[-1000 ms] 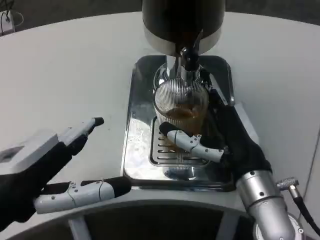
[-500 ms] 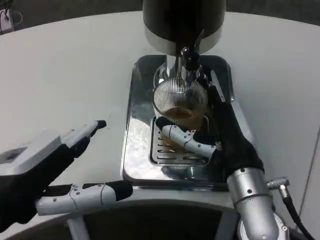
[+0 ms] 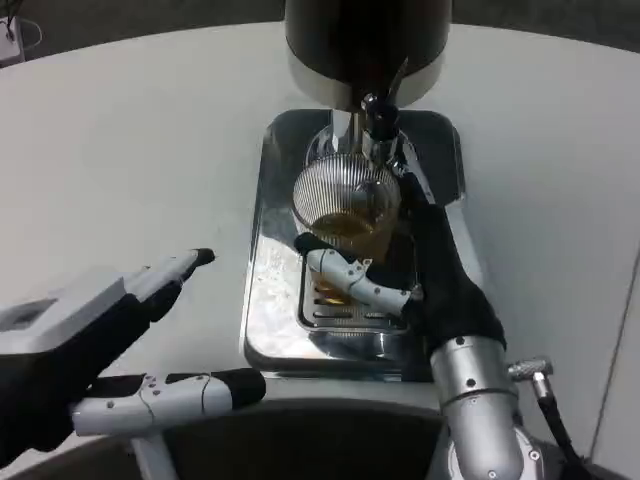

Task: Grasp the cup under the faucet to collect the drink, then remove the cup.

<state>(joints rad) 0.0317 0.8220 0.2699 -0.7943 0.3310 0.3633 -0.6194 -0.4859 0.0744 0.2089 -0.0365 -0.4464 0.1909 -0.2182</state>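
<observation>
Ribbed clear glass forms the cup [image 3: 345, 205], which is held over the chrome drip tray [image 3: 275, 300] just below the faucet [image 3: 378, 118] of a dark drink dispenser [image 3: 366, 45]. Amber liquid is visible in the lower part of the cup. The cup appears tilted slightly toward the picture's left, with its mouth facing up toward the camera. It is gripped by the right hand [image 3: 420, 275]: a white and black finger is wrapped across its near side, low on the wall, while the dark palm and other fingers are pressed against its right side. Whether the base of the cup touches the slotted grate [image 3: 340, 305] cannot be told, because the base is hidden by the finger. The silver right forearm [image 3: 475, 410] is seen rising from the lower edge of the picture to the tray's near right corner.

On the left, the left hand [image 3: 110, 350] is held above the white table [image 3: 130, 160], well apart from the tray, with nothing in it. Its fingers are spread apart; one black-tipped finger is pointed toward the tray and another is stretched along the near edge of the table. The tray's polished surface is marked with bright reflections.
</observation>
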